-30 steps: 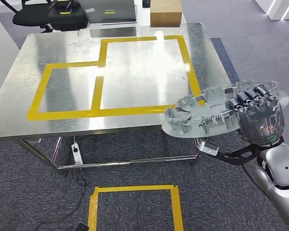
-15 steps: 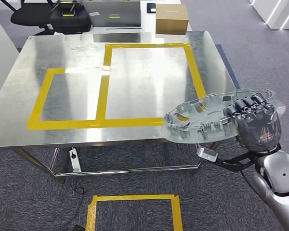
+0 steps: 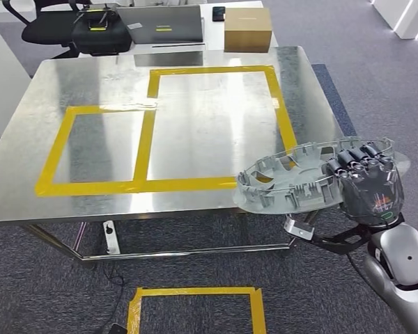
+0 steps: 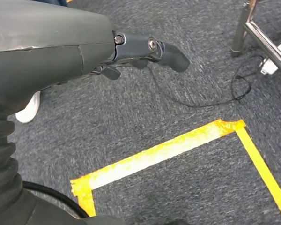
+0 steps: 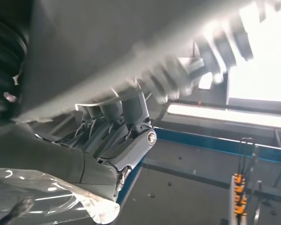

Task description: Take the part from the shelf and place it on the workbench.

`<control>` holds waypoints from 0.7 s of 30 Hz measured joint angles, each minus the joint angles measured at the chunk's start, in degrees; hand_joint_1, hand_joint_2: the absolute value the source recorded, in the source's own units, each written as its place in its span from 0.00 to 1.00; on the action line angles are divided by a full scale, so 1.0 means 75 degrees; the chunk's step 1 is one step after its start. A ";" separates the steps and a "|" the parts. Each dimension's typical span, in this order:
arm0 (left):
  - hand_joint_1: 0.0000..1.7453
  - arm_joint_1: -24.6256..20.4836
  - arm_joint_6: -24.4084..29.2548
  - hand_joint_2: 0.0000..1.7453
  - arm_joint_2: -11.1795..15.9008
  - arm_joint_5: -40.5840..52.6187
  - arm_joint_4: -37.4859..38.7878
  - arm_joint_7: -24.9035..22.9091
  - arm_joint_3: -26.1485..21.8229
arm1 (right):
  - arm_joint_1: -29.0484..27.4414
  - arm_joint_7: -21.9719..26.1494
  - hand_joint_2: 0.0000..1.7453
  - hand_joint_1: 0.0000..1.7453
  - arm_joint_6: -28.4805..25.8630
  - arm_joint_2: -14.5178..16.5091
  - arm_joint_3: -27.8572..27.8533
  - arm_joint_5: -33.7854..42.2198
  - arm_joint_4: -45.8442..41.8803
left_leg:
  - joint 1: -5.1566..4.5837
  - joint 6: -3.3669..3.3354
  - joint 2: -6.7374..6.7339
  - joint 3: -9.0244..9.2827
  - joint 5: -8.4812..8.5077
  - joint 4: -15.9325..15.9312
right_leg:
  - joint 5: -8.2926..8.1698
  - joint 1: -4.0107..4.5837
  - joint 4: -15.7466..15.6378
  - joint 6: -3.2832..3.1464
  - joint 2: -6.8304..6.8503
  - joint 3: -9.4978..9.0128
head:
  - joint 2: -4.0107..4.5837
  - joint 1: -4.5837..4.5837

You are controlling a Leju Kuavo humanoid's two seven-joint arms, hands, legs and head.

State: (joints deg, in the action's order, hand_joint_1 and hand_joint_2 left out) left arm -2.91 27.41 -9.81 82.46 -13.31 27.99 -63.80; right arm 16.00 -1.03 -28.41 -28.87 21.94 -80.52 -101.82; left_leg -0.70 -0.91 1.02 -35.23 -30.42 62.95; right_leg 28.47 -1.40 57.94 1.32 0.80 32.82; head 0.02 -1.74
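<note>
A grey moulded plastic part (image 3: 296, 179), flat and ribbed, is held level by my right hand (image 3: 368, 182), whose dark fingers curl over its right rim. The part hangs over the front right corner of the steel workbench (image 3: 207, 132) and partly beyond its edge. In the right wrist view the part's underside (image 5: 132, 51) spans the picture, with my right hand (image 5: 110, 140) gripping it from below. My left hand (image 4: 96, 51) hangs over the grey carpet with straightened fingers and holds nothing.
Yellow tape (image 3: 143, 149) marks two rectangles on the workbench. A cardboard box (image 3: 247, 29), a laptop (image 3: 162, 26) and a black bag (image 3: 99, 31) sit beyond its far edge. A taped square (image 3: 196, 306) and a power strip (image 3: 111, 238) lie on the carpet.
The whole view has shifted, so the camera moved: the workbench now sits a little lower and closer. The part stays in my right hand, slightly lower in the picture.
</note>
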 joint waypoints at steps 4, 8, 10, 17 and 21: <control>0.00 0.0009 0.0006 1.00 -0.0002 0.0001 0.0000 -0.0031 0.0000 | -0.0047 0.0000 1.00 1.00 -0.0007 0.0001 0.0005 -0.0008 -0.0015 | 0.0093 0.0128 -0.0051 -0.0833 -0.0614 0.1688 | 0.0044 -0.0003 0.0000 -0.0063 0.0181 -0.0047 | 0.0000 -0.0023; 0.00 0.0008 0.0017 1.00 0.0001 0.0006 0.0000 -0.0052 0.0000 | -0.0068 0.0001 1.00 1.00 -0.0021 0.0003 0.0007 -0.0030 -0.0017 | 0.0089 0.0103 -0.0358 -0.0187 0.0291 0.0225 | 0.0125 0.0013 0.0007 0.0001 0.0385 -0.0172 | 0.0000 -0.0027; 0.00 -0.0023 0.0023 1.00 -0.0004 0.0020 0.0000 -0.0056 0.0001 | -0.0070 0.0001 1.00 1.00 -0.0026 0.0002 0.0003 -0.0039 -0.0025 | 0.0036 0.0038 -0.0559 0.0082 0.0444 -0.0399 | 0.0166 0.0053 0.0010 0.0078 0.0498 -0.0204 | 0.0000 -0.0018; 0.00 -0.0036 0.0033 1.00 -0.0040 0.0023 0.0000 -0.0063 0.0001 | -0.0071 0.0001 1.00 1.00 -0.0037 -0.0004 -0.0012 -0.0054 -0.0077 | 0.0063 -0.0254 -0.0146 0.0112 0.0533 -0.0603 | 0.0902 0.0024 0.1243 0.0296 0.0010 0.0397 | 0.0000 0.0082; 0.00 -0.0042 -0.0196 1.00 -0.0063 0.0025 0.0000 0.0104 0.0003 | -0.0083 0.0036 1.00 1.00 -0.0031 -0.0006 -0.0010 -0.0050 -0.0077 | 0.0038 -0.0281 0.0047 0.0134 0.0520 -0.0597 | 0.0783 0.0030 0.1907 0.0279 -0.0098 0.0904 | 0.0000 0.0094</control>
State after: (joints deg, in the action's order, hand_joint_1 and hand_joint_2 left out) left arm -3.22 25.94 -10.29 82.64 -13.31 28.77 -63.78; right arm 15.38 -0.75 -28.64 -28.92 21.87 -80.89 -102.40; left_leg -0.42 -3.02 1.37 -34.23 -26.52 58.47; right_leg 34.34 -1.18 72.24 3.42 0.06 39.60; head 0.02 -1.03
